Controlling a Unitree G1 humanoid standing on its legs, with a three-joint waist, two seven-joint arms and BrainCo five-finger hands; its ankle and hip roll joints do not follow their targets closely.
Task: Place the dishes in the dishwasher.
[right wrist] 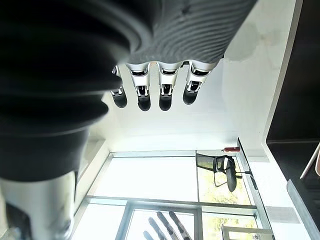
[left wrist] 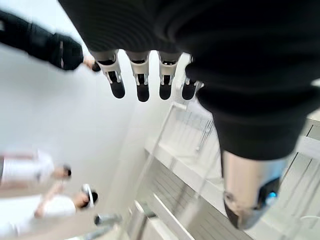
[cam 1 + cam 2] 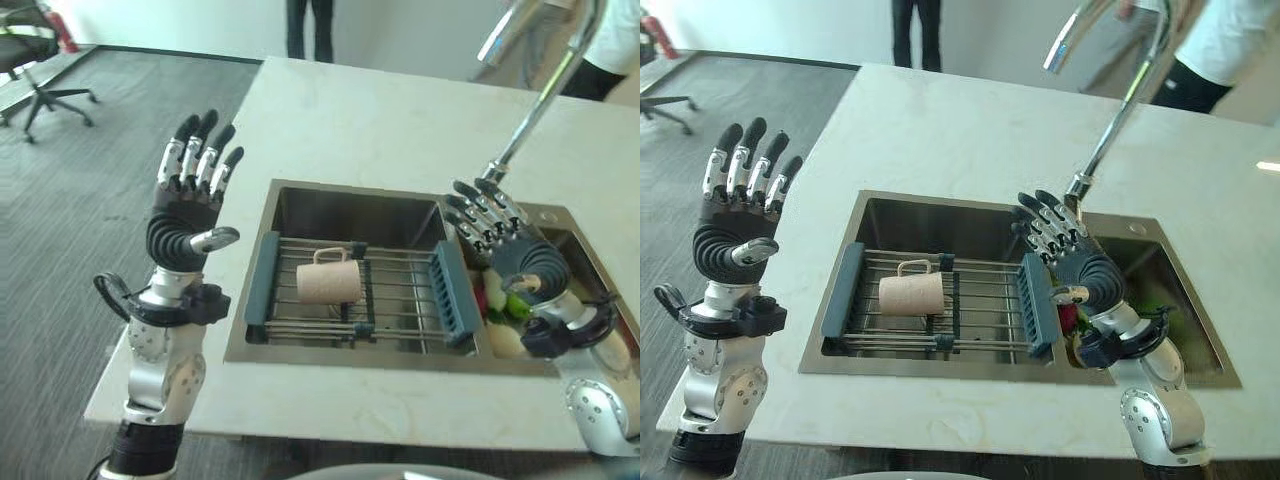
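Note:
A beige mug [image 3: 328, 281] lies on its side on a wire rack with teal ends [image 3: 263, 280] set across the steel sink [image 3: 300, 205]. My left hand [image 3: 188, 205] is raised off the counter's left edge, fingers straight up, holding nothing. My right hand [image 3: 505, 240] hovers over the divider between the two basins, right of the rack, fingers straight and pointing away from me, also empty. In the left wrist view its fingers [image 2: 142, 80] point straight out, and the right wrist view shows fingers [image 1: 145, 90] the same way.
The right basin holds red, green and pale items [image 3: 502, 305]. A tall chrome tap [image 3: 540, 90] rises behind the sink. A white stone counter [image 3: 360, 120] surrounds it. A person [image 3: 308, 25] stands beyond the counter, another at the far right [image 3: 610, 50]. An office chair [image 3: 30, 60] stands far left.

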